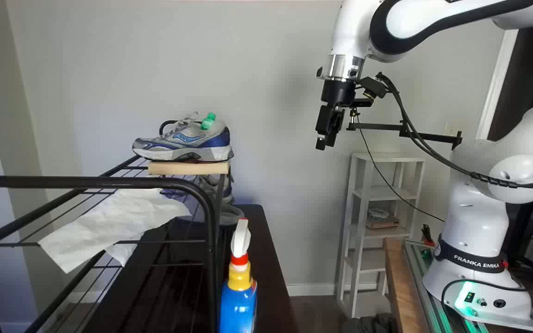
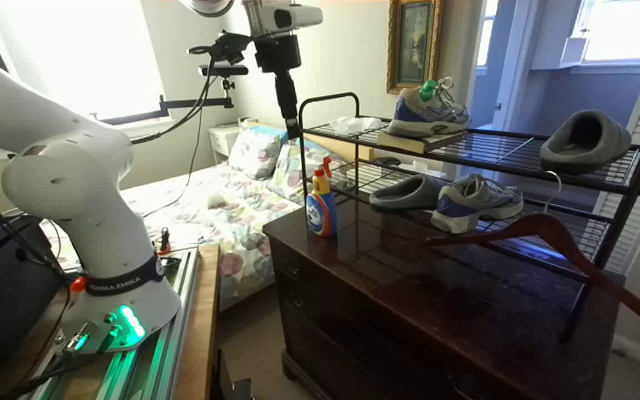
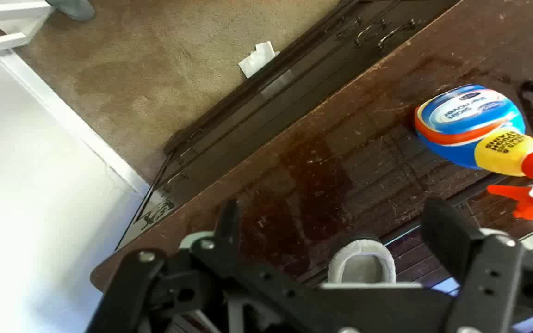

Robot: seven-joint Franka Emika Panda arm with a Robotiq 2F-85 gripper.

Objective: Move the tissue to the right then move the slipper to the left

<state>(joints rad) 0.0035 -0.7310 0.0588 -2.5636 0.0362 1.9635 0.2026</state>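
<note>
I hold my black two-fingered pincer [image 3: 333, 212] in the air, well apart from the black wire rack [image 1: 86, 182], and its fingers are parted (my wrist view shows the gap plainly). Up on the rack, at the end nearer me, lies the task's rumpled white tissue [image 1: 114, 217], near a grey-and-blue laced sneaker [image 2: 425, 118] that rests on a flat, cream-edged block [image 2: 403, 142]; a small green thing [image 1: 208, 121] pokes out of the shoe. At the far end, on the same level, sits a grey, open-backed slipper [image 2: 586, 144]. A second grey, open-backed slipper [image 2: 409, 193] lies on the level below, and which of the two my task means I cannot tell. A blue plastic spray bottle [image 2: 321, 215] with a yellow neck stands upright on the dark, glossy wooden dresser [image 2: 464, 294].
</note>
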